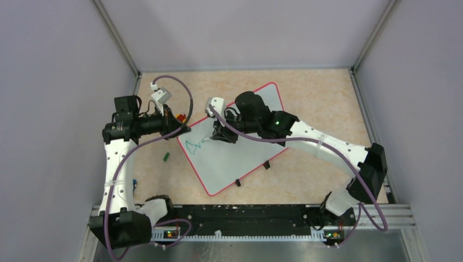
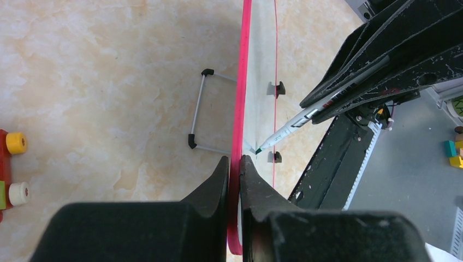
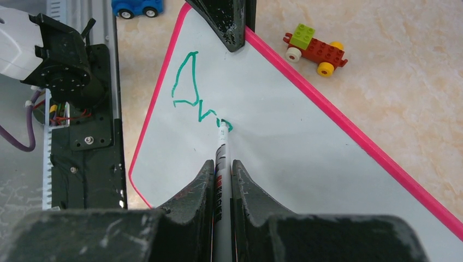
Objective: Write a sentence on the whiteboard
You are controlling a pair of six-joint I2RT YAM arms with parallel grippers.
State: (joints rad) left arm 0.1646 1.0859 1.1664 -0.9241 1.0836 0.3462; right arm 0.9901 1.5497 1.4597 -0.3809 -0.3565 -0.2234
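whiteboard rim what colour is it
Bright pinkish red, a thin band round the whiteboard; the rim shows best in the right wrist view.

Looks like a robotics lab test cell: plain grey panels (image 1: 245, 27) framed by aluminium posts (image 1: 116, 37), left arm (image 1: 117, 164) and right arm (image 1: 327, 147) bolted to a black rail (image 1: 240, 215) at 6 o'clock, marble-look tabletop (image 1: 322, 98), toy brick car (image 3: 322, 52) lying around.

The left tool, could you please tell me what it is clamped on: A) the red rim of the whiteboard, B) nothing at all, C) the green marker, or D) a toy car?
A: in the left wrist view the left tool is shut on the red rim of the whiteboard, while the marker sits in the right tool.
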